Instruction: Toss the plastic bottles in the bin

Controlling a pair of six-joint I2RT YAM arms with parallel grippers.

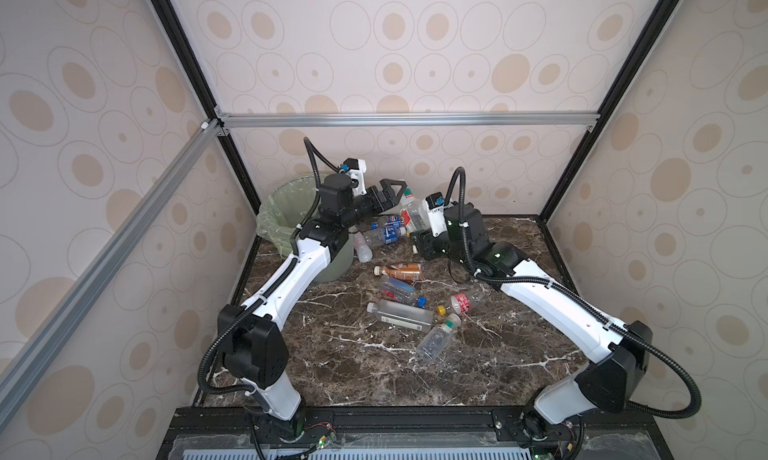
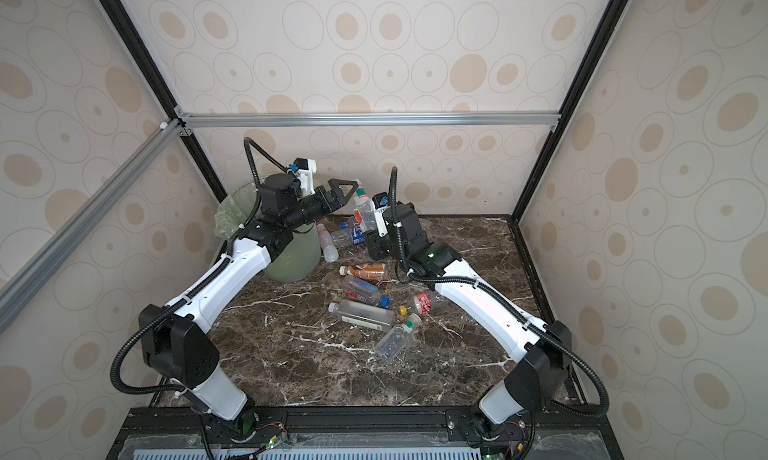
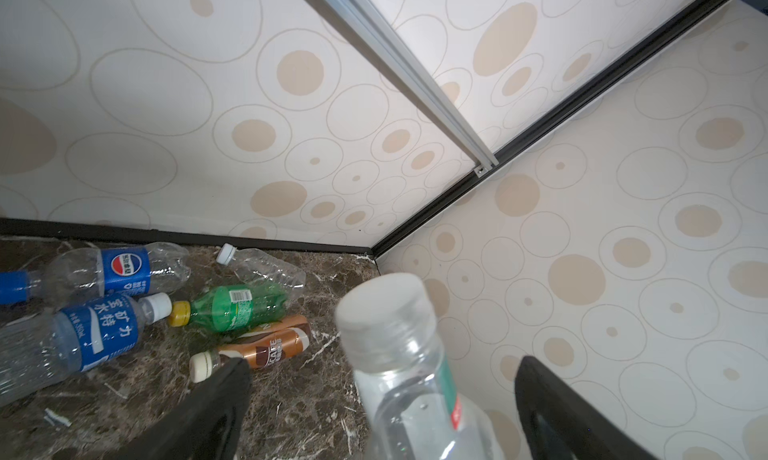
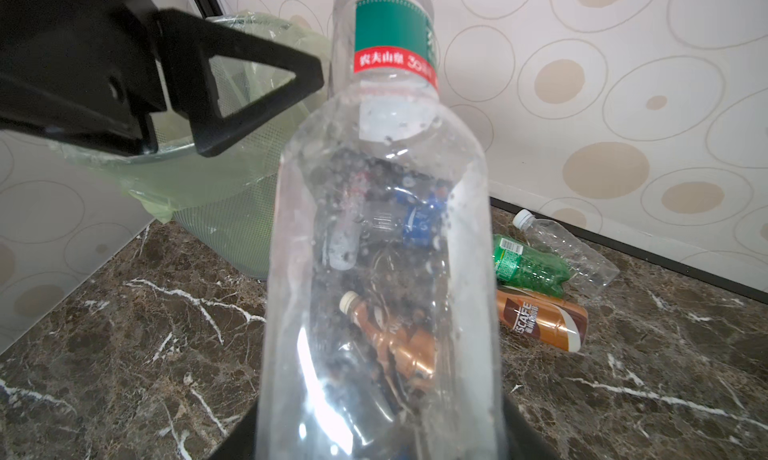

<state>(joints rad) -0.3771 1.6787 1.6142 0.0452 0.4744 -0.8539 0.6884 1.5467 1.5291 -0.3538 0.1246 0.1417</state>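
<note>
- Booth walls [image 1: 415, 63] papered in beige ovals close round a dark marble tabletop [image 1: 374, 375]. The bin [image 1: 274, 221], lined with a light green bag, stands in the far left corner. The left arm hides most of it, so I cannot tell what is inside.
- The right gripper [image 4: 380, 433] is clamped on the lower body of a clear bottle [image 4: 382, 229] with a green-and-red label. It holds the bottle upright above the table, near the bin.
- The left gripper [image 1: 390, 197] has its jaws wide apart, one on either side of that bottle's capped top. Neither finger visibly touches it. This looks like a hand-over toward the bin side.
- The other plastic bottles lie on the marble. A Pepsi bottle [image 3: 120, 266], a green bottle [image 3: 237, 308] and a brown-labelled bottle [image 3: 266, 345] are near the back wall. A square clear bottle [image 1: 403, 314] and several more lie nearer the front.
- Risk: if the right jaws let go before the left ones close, the bottle drops back onto the pile.
- Risk: the neck is narrow and smooth, so a grip there could slip or let the bottle pivot. The thin wall could also buckle.
- Risk: the two wrists sit very close, and a small misalignment could knock them together.
- Risk: on the swing to the bin, a finger could snag the loose bag, or a nudge could tip the light basket.
</note>
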